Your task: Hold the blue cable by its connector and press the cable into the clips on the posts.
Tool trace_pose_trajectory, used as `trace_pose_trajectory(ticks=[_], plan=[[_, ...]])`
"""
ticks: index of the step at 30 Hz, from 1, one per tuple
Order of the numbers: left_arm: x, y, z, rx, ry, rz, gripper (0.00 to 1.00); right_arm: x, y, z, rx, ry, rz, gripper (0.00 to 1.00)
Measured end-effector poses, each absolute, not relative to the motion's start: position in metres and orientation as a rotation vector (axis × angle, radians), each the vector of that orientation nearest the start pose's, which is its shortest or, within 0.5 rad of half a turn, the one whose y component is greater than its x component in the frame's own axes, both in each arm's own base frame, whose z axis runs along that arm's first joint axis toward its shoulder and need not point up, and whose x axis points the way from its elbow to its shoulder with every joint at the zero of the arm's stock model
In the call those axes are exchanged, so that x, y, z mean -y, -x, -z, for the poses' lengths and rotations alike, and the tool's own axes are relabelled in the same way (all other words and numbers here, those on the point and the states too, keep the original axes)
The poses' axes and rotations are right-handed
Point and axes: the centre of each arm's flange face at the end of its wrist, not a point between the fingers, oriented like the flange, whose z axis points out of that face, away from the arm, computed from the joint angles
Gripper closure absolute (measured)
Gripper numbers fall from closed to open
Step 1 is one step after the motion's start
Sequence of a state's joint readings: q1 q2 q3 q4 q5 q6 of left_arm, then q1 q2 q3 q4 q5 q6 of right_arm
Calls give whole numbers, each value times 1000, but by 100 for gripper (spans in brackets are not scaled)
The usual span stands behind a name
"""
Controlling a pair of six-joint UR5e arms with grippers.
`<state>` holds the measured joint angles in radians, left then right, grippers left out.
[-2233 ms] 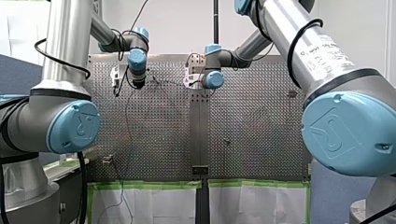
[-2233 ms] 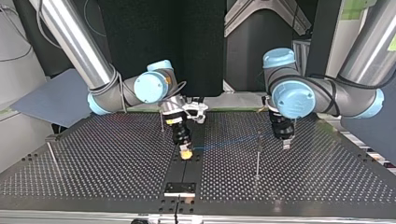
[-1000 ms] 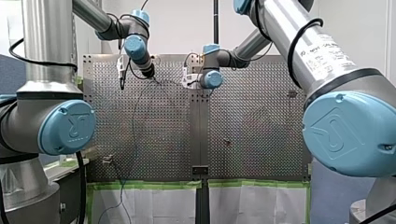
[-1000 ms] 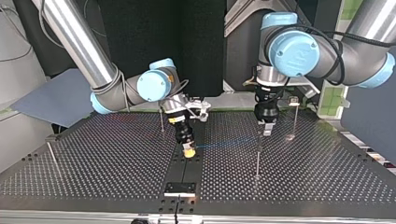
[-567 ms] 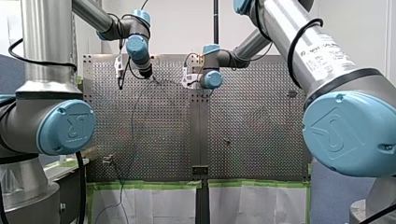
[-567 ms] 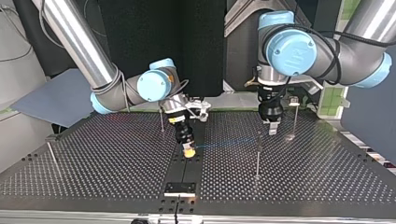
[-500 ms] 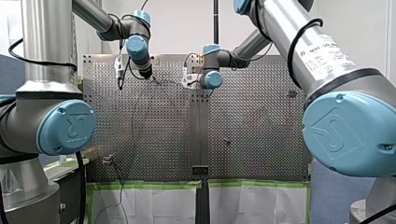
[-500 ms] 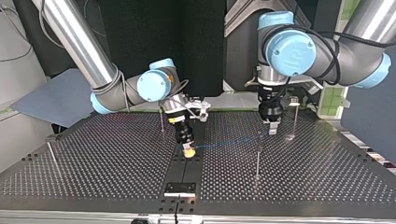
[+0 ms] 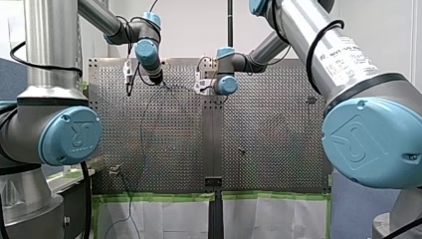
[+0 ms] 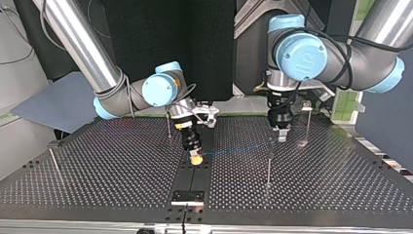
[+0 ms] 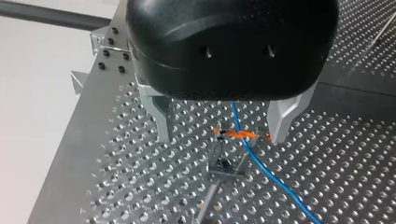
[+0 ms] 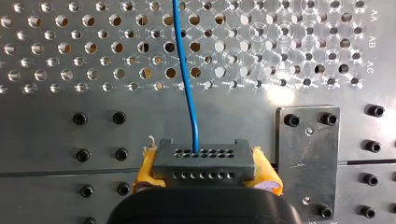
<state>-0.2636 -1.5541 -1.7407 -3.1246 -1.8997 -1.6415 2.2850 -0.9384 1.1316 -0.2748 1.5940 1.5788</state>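
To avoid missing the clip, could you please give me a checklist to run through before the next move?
1. Connector grip: my right gripper holds the connector between its yellow pads. Ok.
2. Cable exit: the blue cable leaves the connector in a smooth curve, with no kink. Ok.
3. My left gripper open: its fingers stand apart, one on each side of the cable, not touching it. Ok.
4. Alignment: in the left wrist view the cable crosses the orange clip, between those fingers. Ok.
5. Cable seated in the clip: cannot tell.
6. Post upright under the cable: ok.
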Motion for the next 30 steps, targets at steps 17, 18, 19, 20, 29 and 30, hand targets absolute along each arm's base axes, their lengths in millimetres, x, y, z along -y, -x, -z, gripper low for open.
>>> trace_pose_trajectory(ticks=[17,18,19,20,29,30], plan=[[242,-434,-396,-1684,-9,-13,0,479,-584,-339,771,-1612,-1758,100],[243,-436,-396,-1684,-7,-16,0,479,-584,-339,771,-1611,-1758,100],[245,-438,-396,-1683,-5,-19,0,479,-583,-339,772,-1611,-1758,100],[247,-440,-395,-1684,-4,-20,0,479,-584,-339,772,-1610,-1758,100],[267,-453,-395,-1646,18,-8,0,480,-583,-339,771,-1611,-1758,100],[269,-454,-397,-1639,23,-9,0,480,-583,-339,771,-1610,-1757,100]])
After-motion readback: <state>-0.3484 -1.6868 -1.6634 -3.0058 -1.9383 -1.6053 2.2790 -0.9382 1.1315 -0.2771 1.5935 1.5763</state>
